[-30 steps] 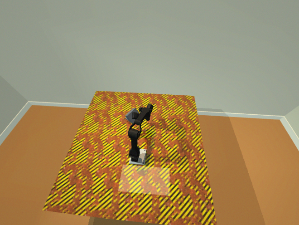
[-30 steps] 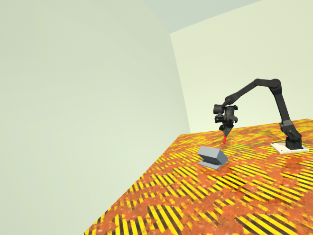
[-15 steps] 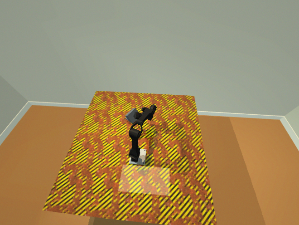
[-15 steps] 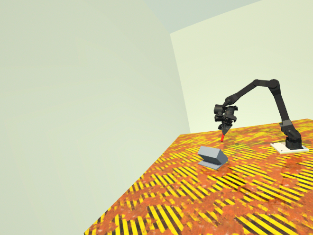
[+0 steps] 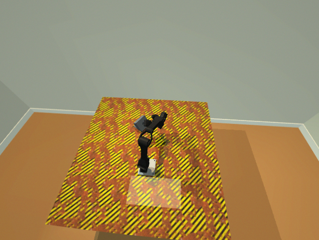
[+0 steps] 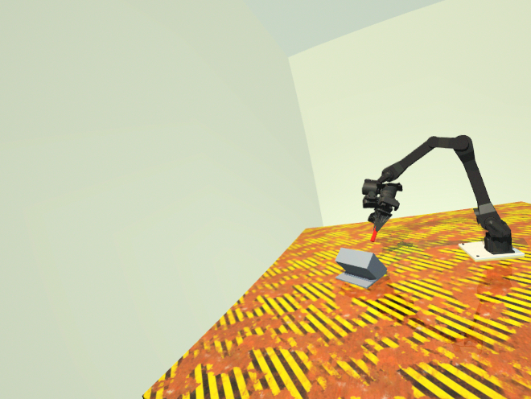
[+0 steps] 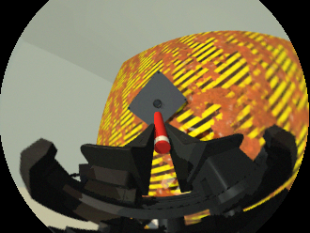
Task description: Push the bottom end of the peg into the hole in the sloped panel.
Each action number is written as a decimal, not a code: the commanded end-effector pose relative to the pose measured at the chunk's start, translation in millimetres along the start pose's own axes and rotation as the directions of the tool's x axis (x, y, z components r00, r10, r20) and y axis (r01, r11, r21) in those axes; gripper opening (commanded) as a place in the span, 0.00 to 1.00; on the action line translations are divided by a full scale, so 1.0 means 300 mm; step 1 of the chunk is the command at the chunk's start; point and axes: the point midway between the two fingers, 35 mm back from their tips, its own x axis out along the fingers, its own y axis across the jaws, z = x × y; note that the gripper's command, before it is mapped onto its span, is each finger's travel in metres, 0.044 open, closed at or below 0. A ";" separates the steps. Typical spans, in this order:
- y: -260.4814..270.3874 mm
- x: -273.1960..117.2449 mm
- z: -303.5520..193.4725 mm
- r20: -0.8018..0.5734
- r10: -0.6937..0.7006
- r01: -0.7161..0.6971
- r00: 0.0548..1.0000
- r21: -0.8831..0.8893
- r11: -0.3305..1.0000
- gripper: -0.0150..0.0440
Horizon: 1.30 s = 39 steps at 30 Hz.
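A red round peg (image 6: 373,236) (image 7: 161,129) with a white band near its top end is held in my gripper (image 6: 376,229) (image 7: 159,125), which is shut on it. The peg is tilted in the exterior view and hangs in the air above the panel. The grey sloped panel (image 5: 140,122) (image 6: 356,258) (image 7: 146,96) stands on the table. In the wrist view its face shows one round dark hole (image 7: 158,103), just beyond the peg's lower end; the two are apart. In the top view the peg is hidden by the arm.
The table (image 5: 103,165) (image 6: 274,339) has yellow and black stripes over rust orange. The arm's white base plate (image 5: 152,167) (image 6: 476,252) stands on it. A pale see-through rectangle (image 5: 154,192) lies behind the base. The panel's foot plate (image 6: 356,279) lies flat on the table.
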 end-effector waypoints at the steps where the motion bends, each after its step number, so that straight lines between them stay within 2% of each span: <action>1: -0.002 0.027 0.004 0.008 0.009 -0.009 1.000 0.001 1.000 0.25; 39: -0.013 0.177 0.015 0.043 0.021 -0.021 0.999 -0.009 1.000 0.25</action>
